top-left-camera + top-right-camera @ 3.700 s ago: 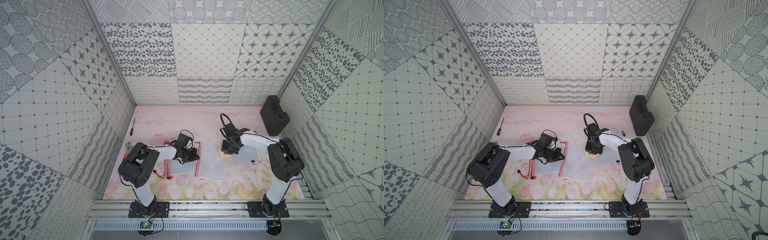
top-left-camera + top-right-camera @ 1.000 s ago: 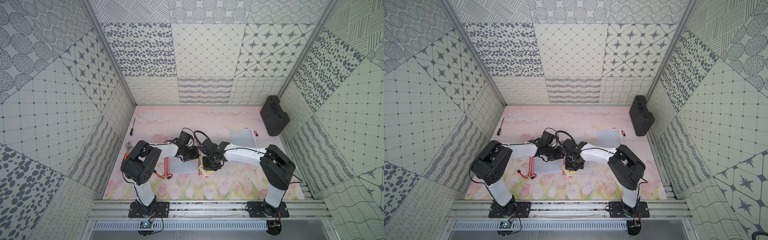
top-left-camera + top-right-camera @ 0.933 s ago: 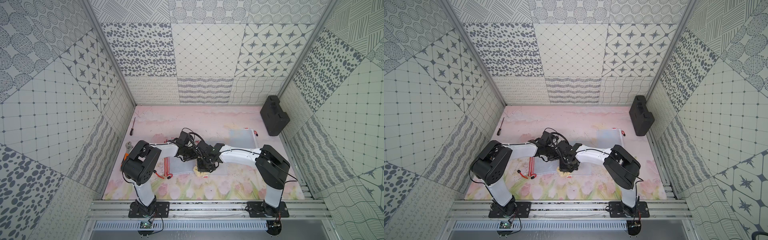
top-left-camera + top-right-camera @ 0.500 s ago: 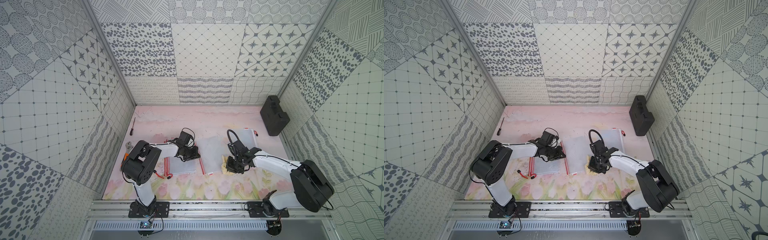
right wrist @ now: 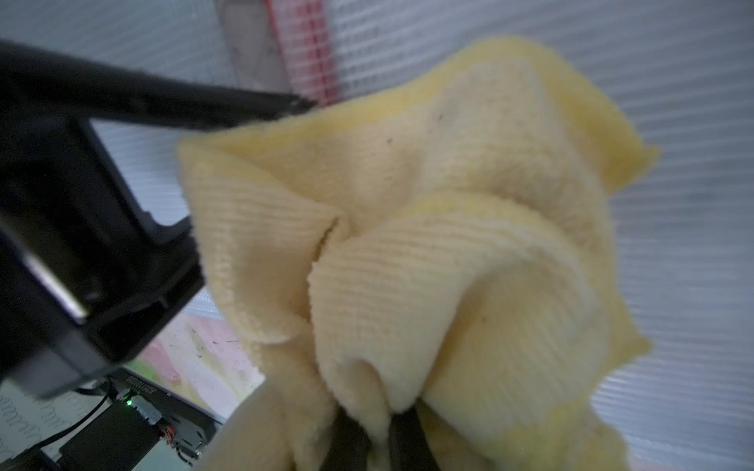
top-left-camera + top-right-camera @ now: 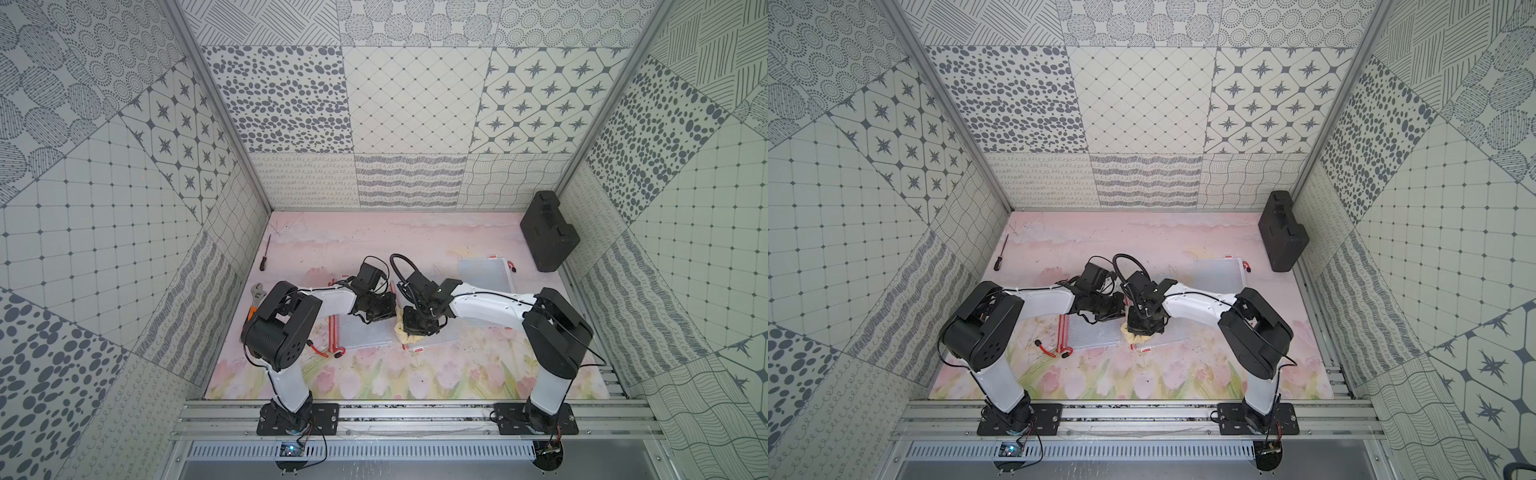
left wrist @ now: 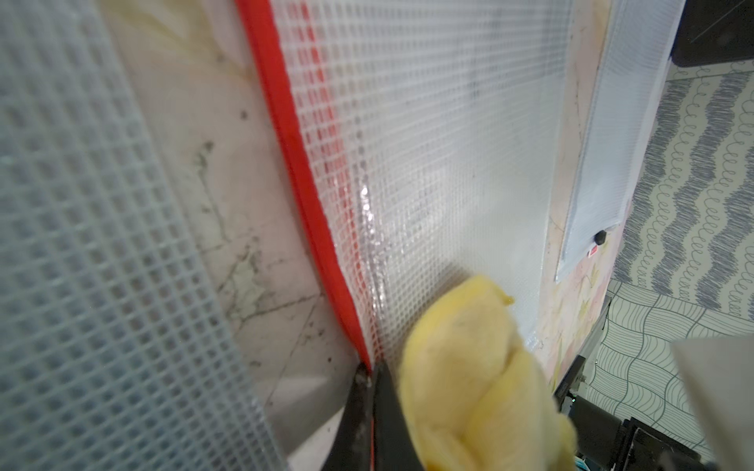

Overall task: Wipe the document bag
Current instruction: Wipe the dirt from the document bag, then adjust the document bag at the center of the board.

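On the desk (image 6: 457,374), the left end effector (image 7: 370,378) is pinching the red edge of the document bag (image 7: 449,163), its jaws clenched tight on it. The bag is lying flat near the desk's middle, between the two arms. Just right of that pinch, a yellow cloth (image 5: 449,224) is sitting on the bag's mesh face beside the red edge. The right end effector (image 5: 375,440) is grasping the bunched cloth from above, jaws closed on its folds.
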Motion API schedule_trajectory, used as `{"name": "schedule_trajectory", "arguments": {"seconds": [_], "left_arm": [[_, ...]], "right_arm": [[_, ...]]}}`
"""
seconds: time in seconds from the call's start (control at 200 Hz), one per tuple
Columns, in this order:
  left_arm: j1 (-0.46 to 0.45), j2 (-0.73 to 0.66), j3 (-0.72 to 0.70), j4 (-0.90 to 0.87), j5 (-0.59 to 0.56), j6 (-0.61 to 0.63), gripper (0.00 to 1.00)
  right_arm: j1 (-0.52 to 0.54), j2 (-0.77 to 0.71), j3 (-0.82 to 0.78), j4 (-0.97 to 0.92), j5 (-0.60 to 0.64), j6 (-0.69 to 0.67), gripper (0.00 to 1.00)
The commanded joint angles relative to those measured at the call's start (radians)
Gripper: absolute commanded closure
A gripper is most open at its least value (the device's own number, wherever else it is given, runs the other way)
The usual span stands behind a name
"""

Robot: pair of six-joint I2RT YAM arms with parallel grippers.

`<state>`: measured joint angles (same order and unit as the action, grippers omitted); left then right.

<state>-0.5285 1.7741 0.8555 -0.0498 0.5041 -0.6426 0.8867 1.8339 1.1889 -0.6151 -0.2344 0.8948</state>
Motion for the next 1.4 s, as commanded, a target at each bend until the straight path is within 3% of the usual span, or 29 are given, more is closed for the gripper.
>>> {"name": "schedule_trajectory", "arguments": {"seconds": [0.0,0.075,0.21,0.3,0.385,0.515,0.725,0.831,0.941,1.056,1.171,1.236,1.396], "left_arm": [[0.007,0.001,-0.034,-0.202,-0.194,0.025,1.0],[0.007,-0.005,-0.037,-0.205,-0.198,0.03,1.0],[0.007,-0.011,-0.038,-0.213,-0.206,0.039,1.0],[0.009,-0.038,-0.04,-0.214,-0.209,0.035,1.0],[0.012,-0.114,-0.047,-0.227,-0.223,0.034,1.0],[0.015,-0.321,-0.028,-0.342,-0.294,0.066,1.0],[0.024,-0.74,0.125,-0.754,-0.506,0.103,1.0],[0.023,-0.853,0.281,-1.015,-0.681,0.067,1.0],[0.022,-0.788,0.537,-1.395,-0.917,-0.033,1.0],[0.021,-0.65,0.744,-1.625,-0.997,-0.076,1.0],[-0.001,-0.475,0.878,-1.751,-1.028,-0.09,1.0],[-0.034,-0.375,0.912,-1.759,-1.001,-0.031,1.0],[-0.175,-0.139,1.03,-1.76,-1.015,-0.04,1.0]], "right_arm": [[-0.045,-0.006,-0.046,-0.015,-0.002,0.011,1.0],[-0.108,-0.07,-0.14,-0.036,0.019,-0.009,1.0],[-0.317,-0.237,-0.357,-0.077,0.057,-0.077,1.0],[-0.415,-0.328,-0.409,-0.141,0.088,-0.136,1.0],[-0.418,-0.378,-0.367,-0.219,0.127,-0.164,1.0],[-0.418,-0.432,-0.313,-0.19,0.069,-0.153,1.0],[-0.417,-0.418,-0.255,-0.172,0.05,-0.166,1.0],[-0.418,-0.391,-0.25,-0.162,0.028,-0.183,1.0],[-0.417,-0.391,-0.263,-0.139,0.011,-0.188,1.0],[-0.416,-0.408,-0.281,-0.129,0.003,-0.191,1.0],[-0.416,-0.433,-0.303,-0.125,0.006,-0.191,1.0],[-0.416,-0.458,-0.325,-0.12,0.007,-0.186,1.0],[-0.416,-0.527,-0.385,-0.122,0.016,-0.172,1.0]]}}
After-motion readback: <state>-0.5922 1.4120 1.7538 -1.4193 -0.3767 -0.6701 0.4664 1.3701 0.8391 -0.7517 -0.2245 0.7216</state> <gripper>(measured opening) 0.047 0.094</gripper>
